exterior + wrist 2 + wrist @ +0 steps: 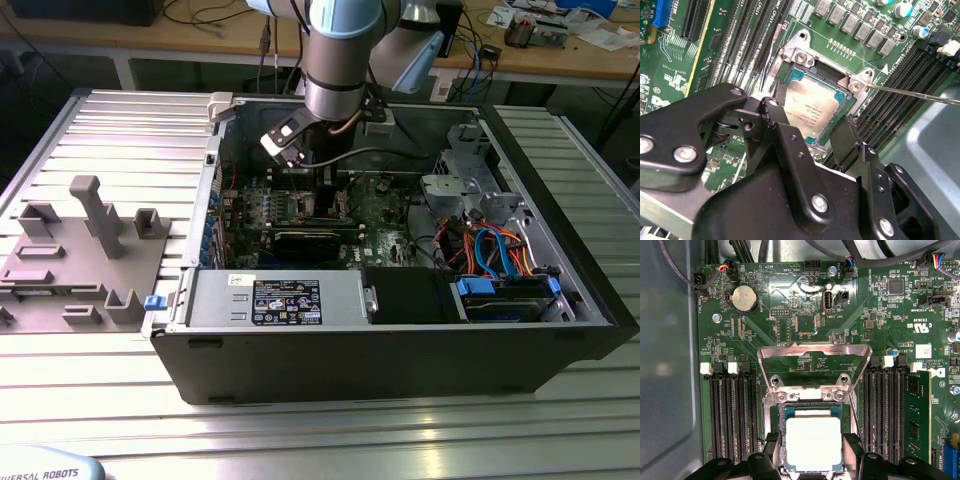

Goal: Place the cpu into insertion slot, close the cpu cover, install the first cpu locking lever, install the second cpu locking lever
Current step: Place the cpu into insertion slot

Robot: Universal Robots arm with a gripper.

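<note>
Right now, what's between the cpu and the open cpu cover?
Between cpu and cpu cover: the socket's two-screw hinge bracket, in the first wrist view.

The cpu (812,106) — one edge (second wrist view) — hides behind the claw (807,121).

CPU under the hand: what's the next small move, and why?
Probably ease the hand straight up, letting go first if it hasn't. The cpu lies flat and square in place with the hand straddling it, and the cpu cover stands open, so it likely cannot swing down until the hand clears.
</note>
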